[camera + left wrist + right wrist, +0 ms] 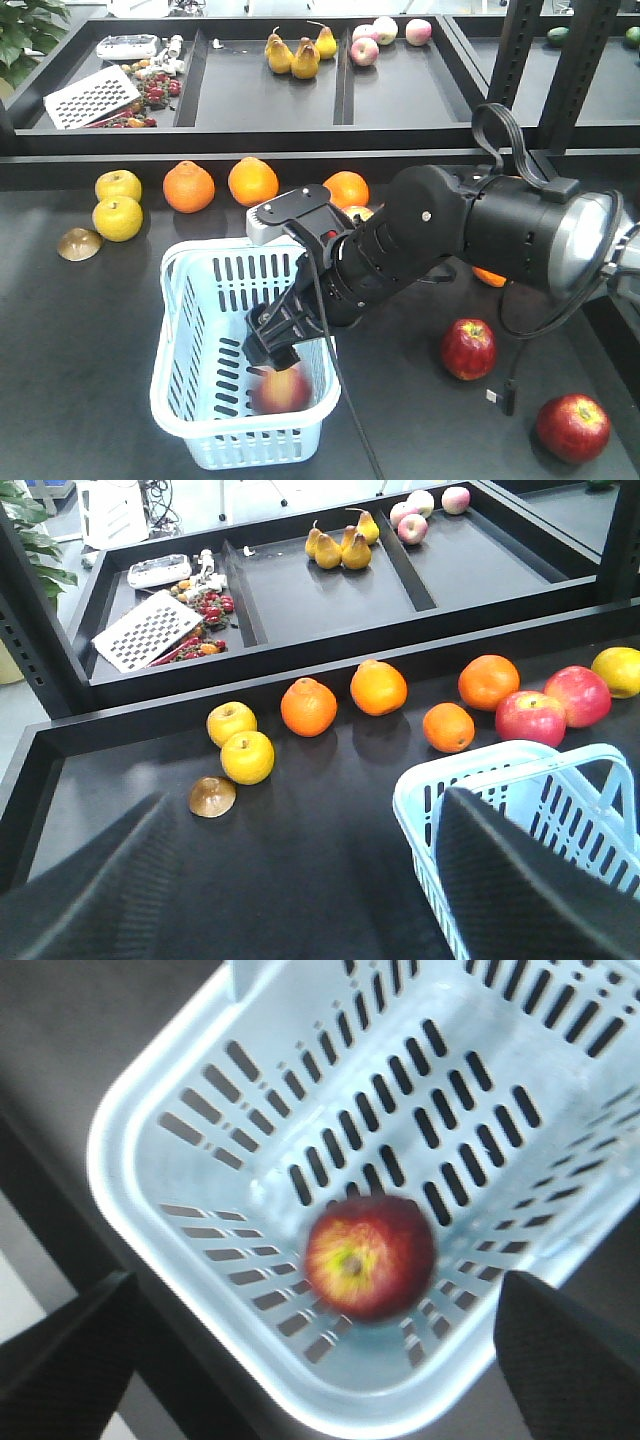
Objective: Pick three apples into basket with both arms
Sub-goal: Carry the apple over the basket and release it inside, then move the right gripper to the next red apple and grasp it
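Apple lies in the basket!
Right gripper wide open, empty; lift straight, clear the rim.

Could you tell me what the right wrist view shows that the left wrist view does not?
Only the right wrist view shows the apple lying blurred on the slotted floor of the basket, with the right gripper open above it. Only the left wrist view shows the oranges, yellow fruits, pears and the open left gripper. Both show the basket.
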You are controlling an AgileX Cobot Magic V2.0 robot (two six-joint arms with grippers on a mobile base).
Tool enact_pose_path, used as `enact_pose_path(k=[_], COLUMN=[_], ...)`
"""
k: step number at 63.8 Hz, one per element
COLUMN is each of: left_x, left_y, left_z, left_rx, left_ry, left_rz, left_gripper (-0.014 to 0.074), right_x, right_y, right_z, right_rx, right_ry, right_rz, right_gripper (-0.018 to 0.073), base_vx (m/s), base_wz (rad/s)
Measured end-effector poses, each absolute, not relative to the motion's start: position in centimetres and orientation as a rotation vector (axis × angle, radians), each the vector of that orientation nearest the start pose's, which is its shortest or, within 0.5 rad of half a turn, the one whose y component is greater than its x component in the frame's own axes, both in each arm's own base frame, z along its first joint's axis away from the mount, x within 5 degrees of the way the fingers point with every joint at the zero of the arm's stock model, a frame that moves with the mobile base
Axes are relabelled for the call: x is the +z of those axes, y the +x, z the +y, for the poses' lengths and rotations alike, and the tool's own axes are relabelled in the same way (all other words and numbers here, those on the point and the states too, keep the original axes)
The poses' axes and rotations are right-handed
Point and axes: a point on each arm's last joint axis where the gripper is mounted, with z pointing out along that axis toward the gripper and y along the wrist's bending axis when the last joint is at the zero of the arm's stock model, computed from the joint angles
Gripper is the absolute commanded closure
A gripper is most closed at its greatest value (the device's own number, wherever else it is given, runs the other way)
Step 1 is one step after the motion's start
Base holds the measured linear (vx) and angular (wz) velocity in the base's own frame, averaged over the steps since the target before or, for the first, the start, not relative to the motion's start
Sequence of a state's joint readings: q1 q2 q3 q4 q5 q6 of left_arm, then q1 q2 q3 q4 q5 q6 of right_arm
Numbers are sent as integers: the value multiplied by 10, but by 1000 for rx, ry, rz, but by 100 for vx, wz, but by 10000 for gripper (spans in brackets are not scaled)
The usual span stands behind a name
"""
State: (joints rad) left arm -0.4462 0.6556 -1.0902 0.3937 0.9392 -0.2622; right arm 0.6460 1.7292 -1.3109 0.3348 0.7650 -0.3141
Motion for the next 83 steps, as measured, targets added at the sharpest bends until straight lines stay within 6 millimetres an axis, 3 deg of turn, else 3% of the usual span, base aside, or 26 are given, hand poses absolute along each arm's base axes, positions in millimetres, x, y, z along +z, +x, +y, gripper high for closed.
enact_pose_path(k=[13,18,26,35,43,51,60,68,83], left_x=[438,438,438,438,438,438,438,438,438], left_y=[90,90,90,90,90,90,90,90,90], left_z=[-12,-12,-12,-12,-12,-12,-12,-12,-12], left_rx=[-5,-5,-5,-5,-5,-5,-5,-5,-5], left_ry=[202,202,202,202,202,202,202,202,202], left_rz=[1920,1920,1920,1920,1920,1920,1920,1920,1920], left_gripper=[74,74,74,74,74,74,74,74,74], right_x=[274,281,285,270,242,206,171,147,109], right_y=[281,288,311,338,355,367,377,383,391], right_z=[217,194,142,83,47,34,38,44,45], right_rx=[325,224,92,8,-37,-47,32,115,120], right_ry=[-967,-877,-676,-442,-317,-305,-296,-299,-320], right_rz=[2521,2557,2628,2724,2820,2918,2969,2982,3007], right_gripper=[-154,-148,-146,-137,-124,-111,-100,-94,-82], base_vx=[0,0,0,0,0,0,0,0,0], base_wz=[0,0,0,0,0,0,0,0,0])
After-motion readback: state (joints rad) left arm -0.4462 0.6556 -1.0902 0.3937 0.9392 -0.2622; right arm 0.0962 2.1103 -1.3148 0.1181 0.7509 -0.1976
